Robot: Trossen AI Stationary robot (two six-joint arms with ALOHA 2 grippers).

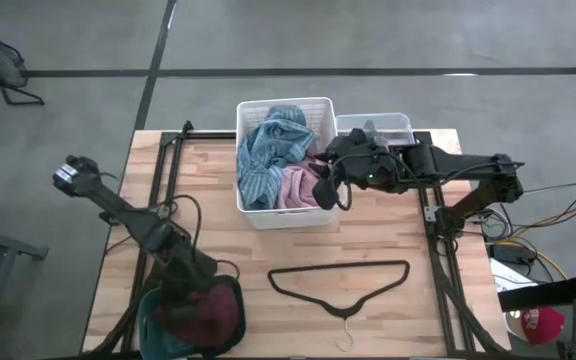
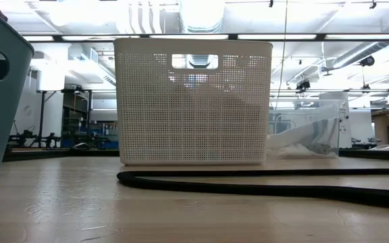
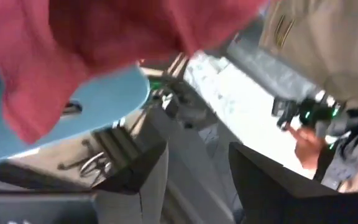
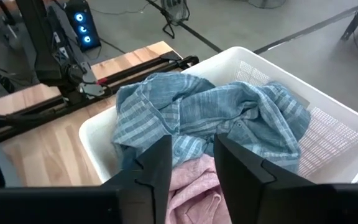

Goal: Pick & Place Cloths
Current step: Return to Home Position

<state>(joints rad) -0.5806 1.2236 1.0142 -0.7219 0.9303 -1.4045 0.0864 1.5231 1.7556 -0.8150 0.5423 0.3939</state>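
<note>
A white basket (image 1: 286,215) stands at the table's far middle and holds a blue-grey striped cloth (image 1: 268,150) and a pink cloth (image 1: 296,188); both also show in the right wrist view, blue-grey (image 4: 210,112) and pink (image 4: 191,186). My right gripper (image 1: 330,190) hangs over the basket's right part, its fingers a little apart above the pink cloth (image 4: 191,163). My left gripper (image 3: 197,177) is open and empty at the teal bin (image 1: 153,325) at the near left. A maroon cloth (image 1: 213,312) lies in the bin over the gripper and shows close in the left wrist view (image 3: 104,43).
A thin black clothes hanger (image 1: 343,282) lies on the table near the front, before the basket (image 2: 193,101). A clear container (image 1: 378,125) with a pale cloth (image 2: 309,135) stands right of the basket. A person's hand (image 3: 304,144) shows beyond the table.
</note>
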